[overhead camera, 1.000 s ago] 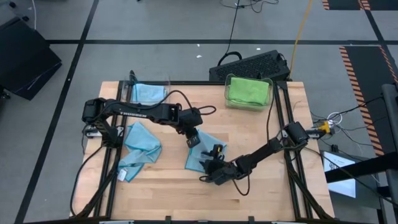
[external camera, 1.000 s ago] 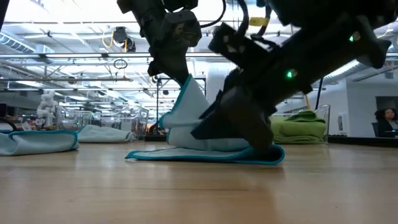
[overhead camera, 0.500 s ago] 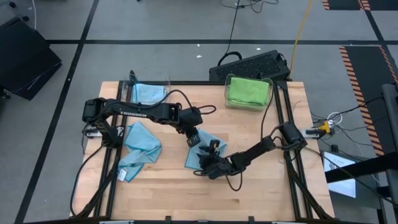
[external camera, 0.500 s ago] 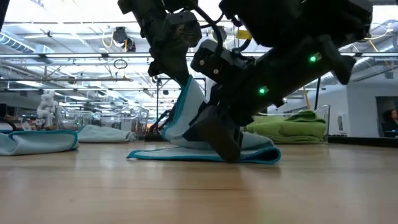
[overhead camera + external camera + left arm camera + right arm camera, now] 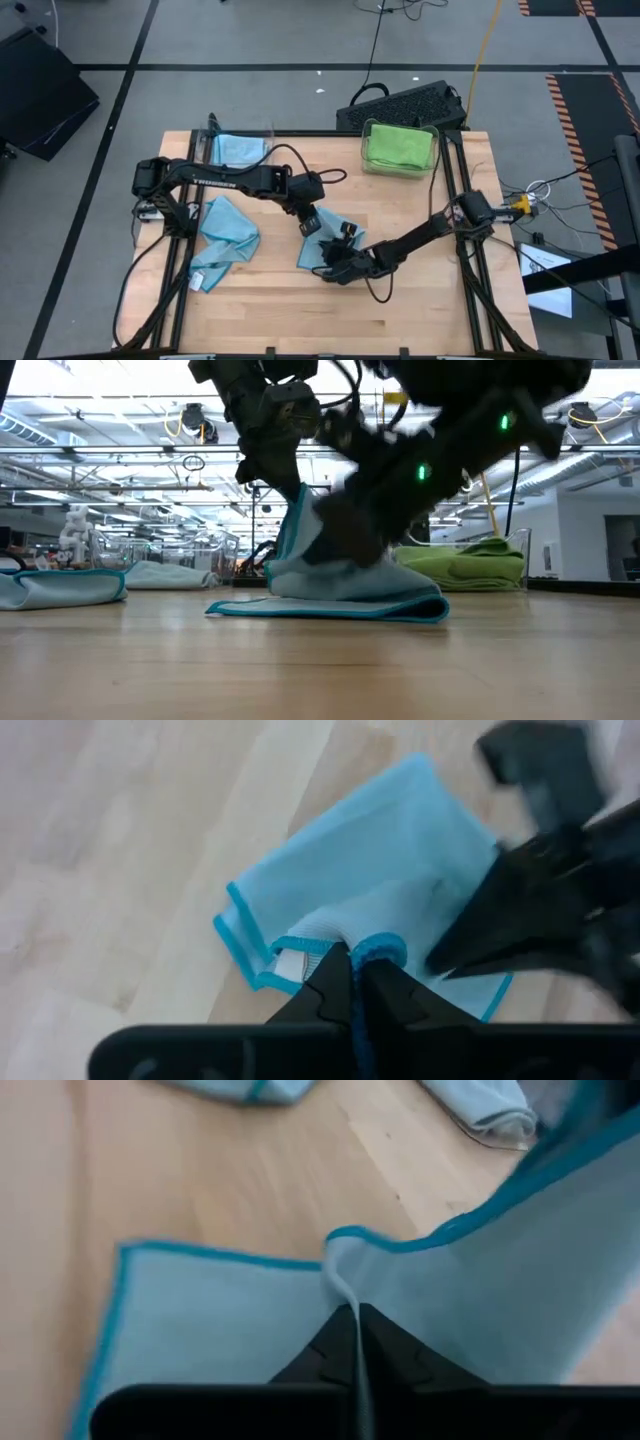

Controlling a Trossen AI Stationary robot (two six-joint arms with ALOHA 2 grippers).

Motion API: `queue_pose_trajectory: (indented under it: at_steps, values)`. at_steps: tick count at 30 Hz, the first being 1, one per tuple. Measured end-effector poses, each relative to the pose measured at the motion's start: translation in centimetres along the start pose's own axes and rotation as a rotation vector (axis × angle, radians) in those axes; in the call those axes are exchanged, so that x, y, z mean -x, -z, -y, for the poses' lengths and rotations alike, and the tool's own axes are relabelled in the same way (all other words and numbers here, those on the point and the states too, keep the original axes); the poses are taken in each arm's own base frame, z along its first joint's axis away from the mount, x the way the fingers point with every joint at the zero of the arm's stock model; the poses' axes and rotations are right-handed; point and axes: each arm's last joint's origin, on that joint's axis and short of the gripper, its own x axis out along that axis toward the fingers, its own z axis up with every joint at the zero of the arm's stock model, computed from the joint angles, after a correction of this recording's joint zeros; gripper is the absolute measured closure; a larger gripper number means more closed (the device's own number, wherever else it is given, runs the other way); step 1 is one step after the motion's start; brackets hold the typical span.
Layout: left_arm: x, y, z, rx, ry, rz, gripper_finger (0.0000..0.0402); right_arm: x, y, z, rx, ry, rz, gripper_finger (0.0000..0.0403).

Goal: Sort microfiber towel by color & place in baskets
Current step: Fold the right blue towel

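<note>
Compared with one second earlier, the right gripper (image 5: 333, 268) has moved left and slightly farther across the table (image 5: 420, 300), onto the light blue towel (image 5: 322, 250) at table centre; its jaws, then apart, are now pinched on a raised fold of that towel, as the right wrist view shows. The towel's near edge still lies flat on the wood. The left arm's pose is unchanged.

White lettering runs along the left arm's forearm link; it cannot be read.

The left arm reaches from the left edge rightward; the left gripper (image 5: 308, 222) points down with jaws clamped on the towel's far corner, holding it up. The right arm extends low from the right edge toward centre.

A second blue towel (image 5: 222, 238) lies crumpled at left. The far-left basket (image 5: 238, 148) holds a blue towel; the far-right basket (image 5: 399, 150) holds a green towel (image 5: 397, 143)
</note>
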Motion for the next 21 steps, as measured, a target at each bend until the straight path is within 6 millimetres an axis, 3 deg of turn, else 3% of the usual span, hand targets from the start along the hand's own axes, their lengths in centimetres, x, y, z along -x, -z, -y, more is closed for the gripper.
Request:
queue_pose_trajectory:
  at_steps: [5,11,15,21]
  values:
    - [0.7,0.9,0.1,0.004,0.043,-0.092,0.0388,2.6,-2.2,1.2,-0.086,-0.139,-0.045,0.04]
    - [2.3,1.6,1.5,-0.007,0.127,-0.11,0.0396,6.8,-4.2,3.7,-0.087,-0.315,-0.114,0.0401]
    - [3.1,1.7,2.6,0.017,0.163,-0.072,0.0387,8.7,-3.6,6.2,-0.097,-0.423,-0.147,0.0402]
    - [3.0,2.4,4.7,-0.02,0.176,-0.047,0.0396,10.3,-0.9,9.6,-0.204,-0.607,-0.163,0.0402]
